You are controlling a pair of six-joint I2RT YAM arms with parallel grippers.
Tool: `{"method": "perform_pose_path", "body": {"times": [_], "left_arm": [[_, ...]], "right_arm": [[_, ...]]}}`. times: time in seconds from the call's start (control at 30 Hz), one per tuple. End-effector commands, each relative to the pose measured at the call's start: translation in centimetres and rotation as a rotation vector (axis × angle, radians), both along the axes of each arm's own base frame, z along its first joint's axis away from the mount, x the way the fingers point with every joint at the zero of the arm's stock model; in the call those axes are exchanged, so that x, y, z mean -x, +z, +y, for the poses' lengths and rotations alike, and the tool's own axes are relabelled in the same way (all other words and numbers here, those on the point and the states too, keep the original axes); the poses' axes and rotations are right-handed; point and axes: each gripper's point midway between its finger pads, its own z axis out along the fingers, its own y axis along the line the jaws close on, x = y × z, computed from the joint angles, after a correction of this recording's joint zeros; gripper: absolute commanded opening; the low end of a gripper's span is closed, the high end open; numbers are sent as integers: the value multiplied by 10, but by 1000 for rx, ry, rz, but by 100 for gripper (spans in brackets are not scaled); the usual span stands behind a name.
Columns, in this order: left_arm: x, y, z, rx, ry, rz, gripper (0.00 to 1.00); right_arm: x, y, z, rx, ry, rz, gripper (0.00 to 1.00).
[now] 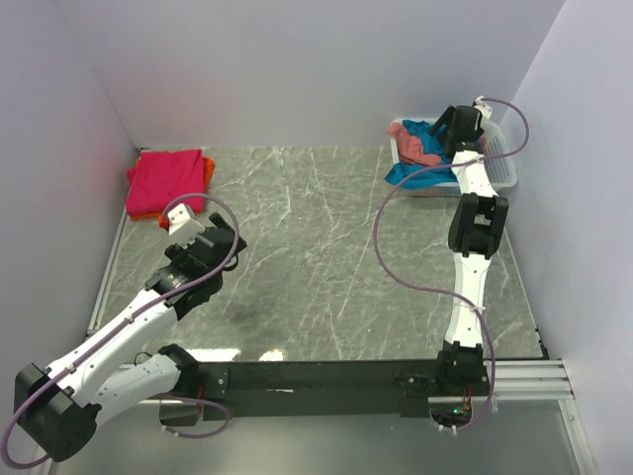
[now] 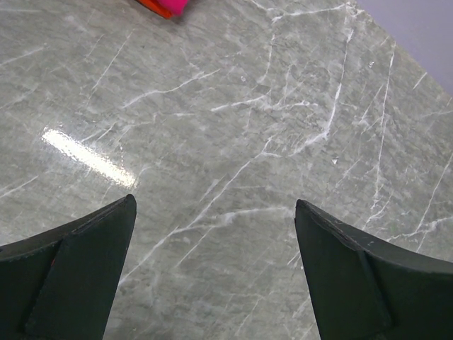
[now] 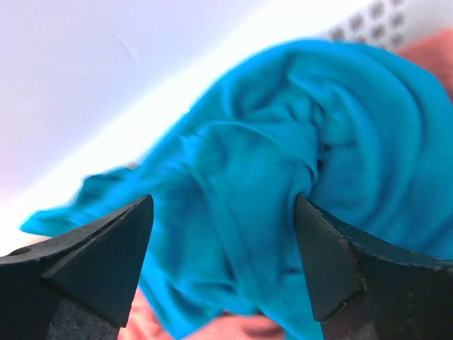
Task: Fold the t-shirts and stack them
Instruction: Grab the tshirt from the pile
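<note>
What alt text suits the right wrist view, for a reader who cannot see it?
The open right end effector hovers close over a crumpled teal-blue t-shirt, which lies on a salmon-pink t-shirt. A white mesh basket wall shows behind them.

Finding no readable text, label, brand, number or sign in any of the three views.
</note>
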Motion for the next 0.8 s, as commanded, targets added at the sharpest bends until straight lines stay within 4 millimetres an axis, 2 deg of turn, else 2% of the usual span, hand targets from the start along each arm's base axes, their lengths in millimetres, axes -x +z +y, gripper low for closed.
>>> {"method": "perform_pose_path", "body": {"times": [0.0,0.03,0.1,0.13,0.3,0.37,0.43,0.47,0.5,0.63,0.67,0.73,0.77], "left_arm": [[-7,20,-5,27,-7,-41,99],[-6,19,-5,23,-5,-35,99],[-4,19,0,14,12,-27,99],[-4,19,0,12,15,-27,99],[-1,21,6,11,36,-34,99],[-1,22,6,15,38,-39,99],[0,24,7,15,41,-38,99],[0,25,7,13,40,-37,99],[1,24,8,10,46,-37,99],[3,23,13,-2,65,-35,100],[3,23,13,-3,66,-34,99],[2,23,14,-7,64,-37,99],[3,21,14,-9,69,-37,99]], "right_arm": [[-22,49,12,-79,27,-195,79],[-25,41,18,-103,48,-192,77],[-30,44,24,-143,65,-220,76],[-31,37,23,-157,58,-216,76],[-30,29,26,-215,36,-207,74],[-23,17,25,-264,-8,-156,74],[-1,-5,13,-297,-118,-47,72],[12,-31,8,-349,-196,5,71],[15,-22,8,-370,-206,-11,70],[20,-27,12,-383,-209,49,66],[16,-22,14,-384,-196,39,63],[14,-29,17,-405,-188,44,55],[14,-34,19,-412,-178,48,38]]}}
